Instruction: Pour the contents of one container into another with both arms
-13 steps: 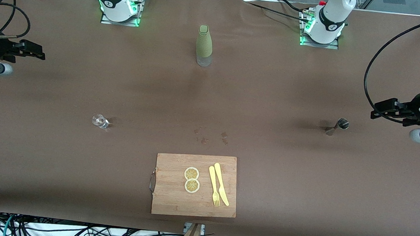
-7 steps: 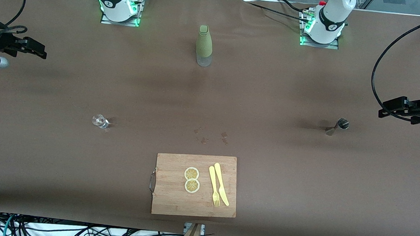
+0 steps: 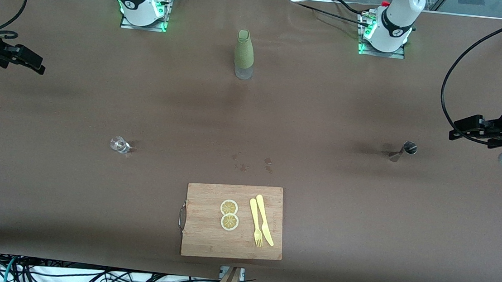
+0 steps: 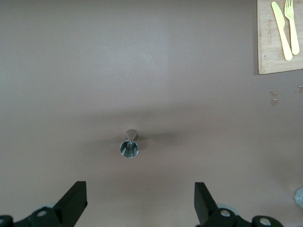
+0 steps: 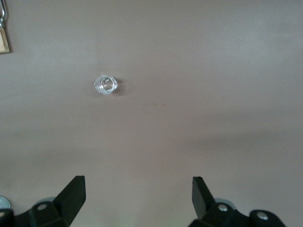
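The tiny clear glass cup (image 3: 119, 144) (image 5: 105, 85) stands upright on the brown table toward the right arm's end. The silvery jigger (image 3: 406, 150) (image 4: 129, 145) stands upright toward the left arm's end, its round mouth up. My right gripper (image 3: 35, 64) (image 5: 138, 184) hangs open over the table's edge at its own end, well apart from the cup, with nothing between its fingers. My left gripper (image 3: 456, 128) (image 4: 140, 189) is open and empty above the table at its end, well apart from the jigger.
A tall olive-green bottle (image 3: 244, 54) stands between the two bases. A wooden cutting board (image 3: 206, 241) lies near the front camera with two lemon slices (image 3: 229, 214) and a yellow fork and knife (image 3: 261, 226). Small wet stains (image 3: 249, 163) mark the cloth beside it.
The right gripper has drawn back toward its end of the table, away from the cup. The left gripper has hardly moved. Cup and jigger have not moved.
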`<control>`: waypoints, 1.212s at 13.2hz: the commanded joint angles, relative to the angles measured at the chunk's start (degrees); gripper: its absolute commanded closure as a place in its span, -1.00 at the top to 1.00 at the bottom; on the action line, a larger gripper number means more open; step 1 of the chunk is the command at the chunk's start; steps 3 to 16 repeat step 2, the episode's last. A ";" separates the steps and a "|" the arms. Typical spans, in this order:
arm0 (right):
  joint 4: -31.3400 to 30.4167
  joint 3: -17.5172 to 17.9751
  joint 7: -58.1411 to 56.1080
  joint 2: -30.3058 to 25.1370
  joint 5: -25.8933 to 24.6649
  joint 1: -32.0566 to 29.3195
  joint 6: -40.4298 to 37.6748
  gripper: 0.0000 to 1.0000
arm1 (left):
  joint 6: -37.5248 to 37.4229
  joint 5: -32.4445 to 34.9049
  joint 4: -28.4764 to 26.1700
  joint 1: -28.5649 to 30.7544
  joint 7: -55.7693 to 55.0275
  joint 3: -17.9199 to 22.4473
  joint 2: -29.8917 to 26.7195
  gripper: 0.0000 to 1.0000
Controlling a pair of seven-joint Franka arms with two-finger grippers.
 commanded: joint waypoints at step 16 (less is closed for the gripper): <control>4.19 0.05 0.95 2.50 0.93 -0.50 -1.98 1.00 | 0.15 1.15 -0.67 0.02 -0.17 -0.16 -0.58 1.00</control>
